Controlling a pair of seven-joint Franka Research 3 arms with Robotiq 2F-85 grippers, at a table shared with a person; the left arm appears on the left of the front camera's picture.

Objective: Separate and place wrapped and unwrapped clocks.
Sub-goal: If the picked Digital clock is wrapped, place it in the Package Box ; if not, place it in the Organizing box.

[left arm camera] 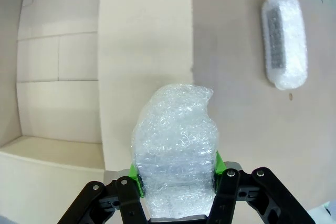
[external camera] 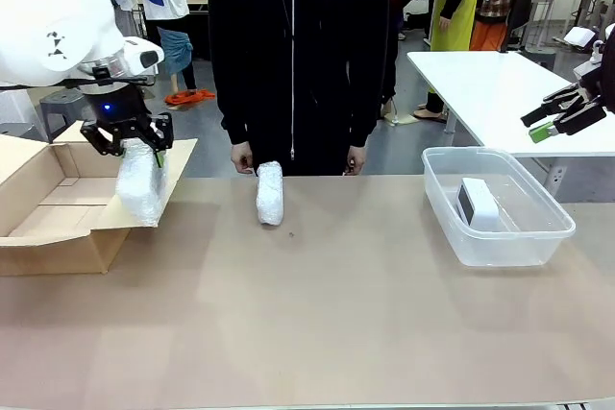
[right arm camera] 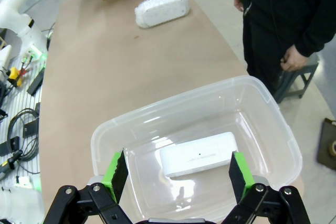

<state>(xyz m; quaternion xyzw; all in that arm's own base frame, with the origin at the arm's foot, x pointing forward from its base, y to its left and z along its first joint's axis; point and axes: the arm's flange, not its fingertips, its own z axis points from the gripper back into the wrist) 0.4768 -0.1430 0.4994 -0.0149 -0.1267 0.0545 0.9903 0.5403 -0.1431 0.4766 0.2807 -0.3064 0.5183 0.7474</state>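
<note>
the left wrist view shows the left gripper (left arm camera: 176, 169) clamped on a wrapped clock (left arm camera: 176, 135), its near end cut off. in the front view that bundle hangs upright beside the cardboard box (external camera: 48, 237) flap. a second wrapped clock (external camera: 270, 193) lies on the worktop (external camera: 336, 314). the right gripper (right arm camera: 177, 174), jaws apart, hovers above the clear bin (right arm camera: 286, 129) holding the bare clock (right arm camera: 199, 154).

1. Box (external camera: 38, 208) sits at the counter's (external camera: 307, 314) left end.
2. Held wrapped clock (external camera: 140, 184), between the left gripper's (external camera: 130, 149) fingers, hangs over the box's right flap.
3. Second wrapped clock (external camera: 270, 193) lies on the counter at far middle, just before the person (external camera: 293, 45).
4. Bin (external camera: 509, 252) stands at right; bare clock (external camera: 479, 205) lies in it.
5. Right gripper (external camera: 531, 128) is above the bin.
</note>
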